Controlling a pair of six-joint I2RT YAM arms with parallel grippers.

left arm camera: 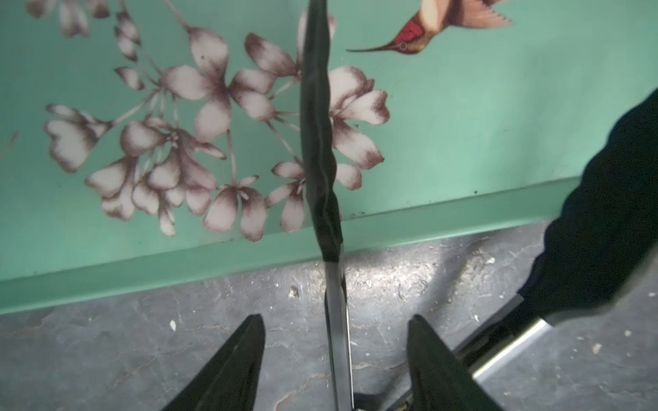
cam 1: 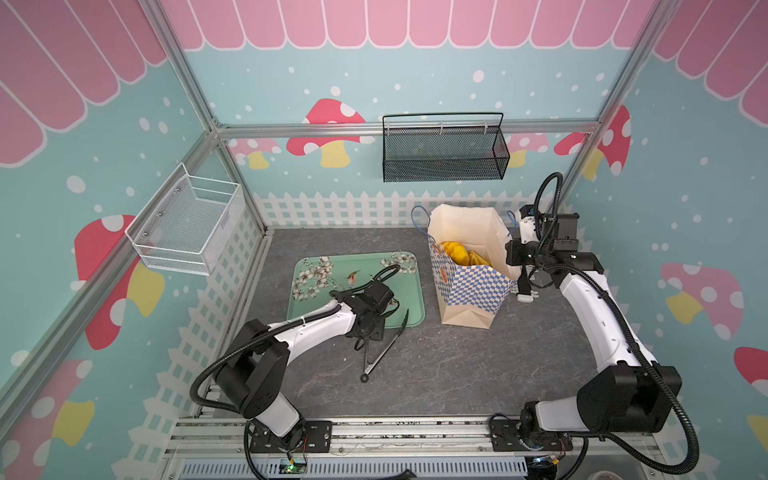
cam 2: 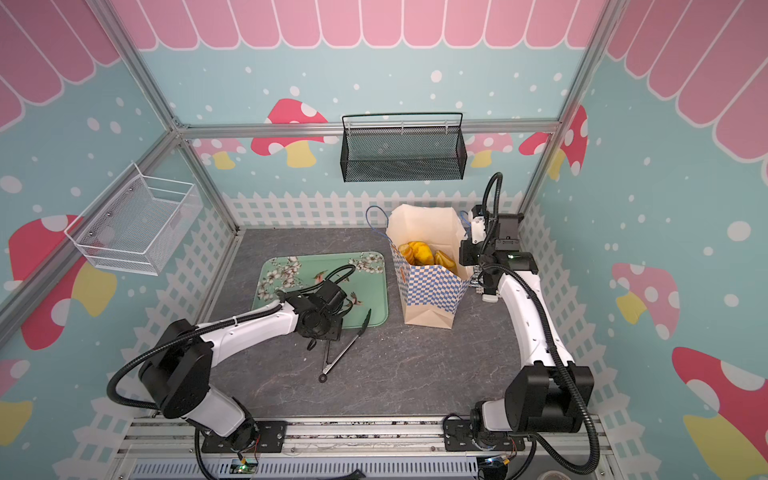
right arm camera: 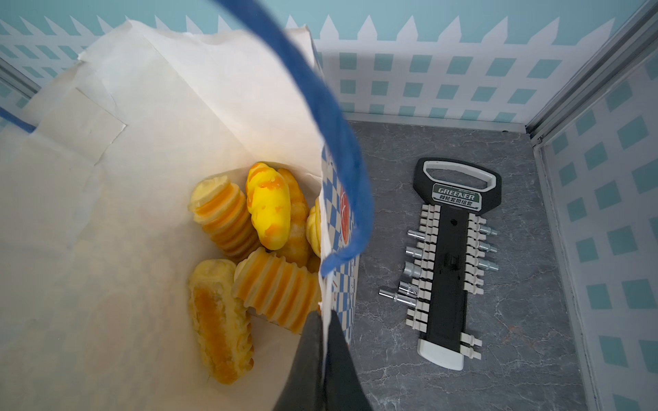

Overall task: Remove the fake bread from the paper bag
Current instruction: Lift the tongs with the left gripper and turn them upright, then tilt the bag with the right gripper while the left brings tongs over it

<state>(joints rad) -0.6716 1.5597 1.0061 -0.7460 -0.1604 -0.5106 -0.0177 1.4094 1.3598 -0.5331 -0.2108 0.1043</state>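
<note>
The right gripper point(right arm camera: 323, 315) is clamped on the rim of the paper bag point(right arm camera: 142, 178), with one finger inside the wall and one outside. The fake bread point(right arm camera: 267, 210) lies heaped at the bag's bottom, below that pinched edge and close inside it. It includes ridged rolls, a yellow glazed loaf and a crusty oblong one, and the gripper touches none of them. A blue cord handle point(right arm camera: 331, 117) loops over the rim by the grip. Outside the bag, a socket rack point(right arm camera: 448, 267) lies flat on the grey tabletop point(cam 1: 457, 365), near the gripper.

The left gripper point(left arm camera: 334, 316) has its fingers spread, one on either side of a metal arm of the tongs point(left arm camera: 317, 142), without closing on it. The tongs' black tips reach over the rim of the green floral tray point(left arm camera: 142, 270). In both top views the paper bag stands upright just beside the tray, and the fake bread is well apart from the left gripper.
</note>
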